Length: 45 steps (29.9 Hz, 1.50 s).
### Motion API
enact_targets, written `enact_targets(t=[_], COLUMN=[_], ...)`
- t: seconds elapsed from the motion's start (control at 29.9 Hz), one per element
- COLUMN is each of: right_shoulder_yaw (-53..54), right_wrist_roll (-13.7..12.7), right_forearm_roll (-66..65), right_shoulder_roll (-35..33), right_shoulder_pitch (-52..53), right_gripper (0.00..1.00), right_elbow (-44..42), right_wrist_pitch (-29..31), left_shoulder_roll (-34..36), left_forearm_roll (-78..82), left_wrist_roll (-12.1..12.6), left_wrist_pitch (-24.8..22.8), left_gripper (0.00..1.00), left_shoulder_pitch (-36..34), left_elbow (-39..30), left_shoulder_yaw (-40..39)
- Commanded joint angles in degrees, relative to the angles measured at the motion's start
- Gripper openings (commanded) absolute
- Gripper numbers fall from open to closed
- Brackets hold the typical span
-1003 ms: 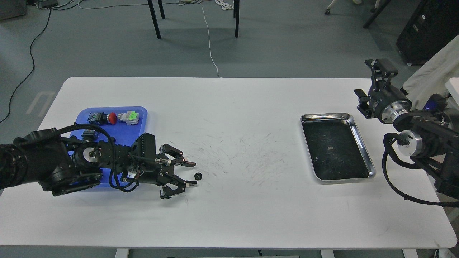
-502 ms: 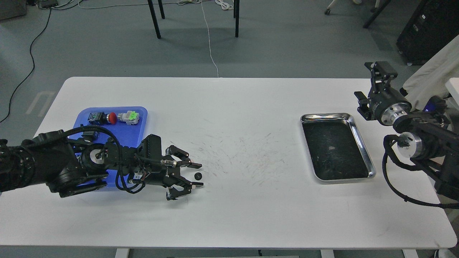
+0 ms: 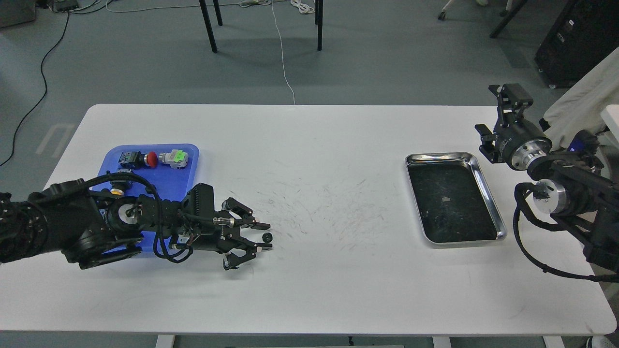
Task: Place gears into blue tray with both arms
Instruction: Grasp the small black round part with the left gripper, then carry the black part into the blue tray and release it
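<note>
Here, at the left of the white rectangular table (image 3: 338,145), the bright blue plastic tray with rounded corners (image 3: 186,181) holds a red-capped push-button switch (image 3: 140,159) and a green-capped push-button switch (image 3: 175,158) along its far rim, its near part hidden behind the black left arm (image 3: 72,224). The left gripper (image 3: 263,237) lies low over the tabletop just right of the tray, its jaws apart with the tiny black toothed gear (image 3: 266,237) between the fingertips; whether they touch it I cannot tell. Well apart to the right sits a shiny steel tray with a dark inside (image 3: 488,193). Beyond its far right corner the right gripper (image 3: 511,93) is raised; its jaws are wide open.
</note>
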Motion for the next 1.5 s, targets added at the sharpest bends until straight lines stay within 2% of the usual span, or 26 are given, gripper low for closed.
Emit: enact_targets(t=[0.0,0.03,0.17,0.23,0.47,0.53,0.74,0.87,1.27,1.47], right_shoulder_yaw=[-0.05,-0.05,-0.13,-0.13,-0.13,-0.13,-0.13,-0.13,-0.05,-0.05], right_wrist_roll=[-0.01,-0.01,-0.01,-0.01,-0.01,-0.01,-0.01,-0.01,-0.01,-0.09], right_forearm_roll=[-0.05,-0.05,-0.05,-0.05,-0.58,-0.76,-0.84,-0.84,-0.84,-0.84], right_shoulder_roll=[0.44,0.52,0.52,0.52,0.52,0.52,0.52,0.61,1.49,1.49], right_shoulder_pitch=[0.07,0.07,0.07,-0.02,0.07,0.07,-0.01,-0.01,0.16,0.42], right_gripper=[0.97,0.97,0.97,0.97,0.97,0.97,0.97,0.97,0.97,0.97], right_elbow=[0.00,0.00,0.00,0.00,0.00,0.00,0.00,-0.08,-1.05,-0.88], right_wrist_pitch=[0.00,0.00,0.00,0.00,0.00,0.00,0.00,0.00,0.00,0.00], left_shoulder_roll=[-0.05,0.04,-0.05,-0.05,0.04,0.39,1.36,2.85,11.99,17.79], left_forearm_roll=[0.12,0.21,0.13,0.21,0.13,0.30,-0.14,-0.31,-4.96,-6.47], left_wrist_roll=[0.02,0.02,0.02,0.02,0.02,0.02,0.02,0.02,0.02,0.02], left_wrist_pitch=[-0.09,0.00,-0.09,-0.09,0.00,-0.09,0.00,0.00,-0.18,-0.27], left_gripper=[0.36,0.31,0.30,0.25,0.23,0.18,0.14,0.13,0.11,0.11], left_shoulder_pitch=[0.02,0.02,0.11,0.02,0.11,0.02,-0.07,-0.24,-4.99,-4.38], left_elbow=[0.02,0.02,0.28,0.19,0.54,0.19,-0.51,-0.86,-2.88,-1.92], left_shoulder_yaw=[0.00,0.09,0.09,0.09,0.00,0.09,-0.26,-3.24,-9.66,-10.81])
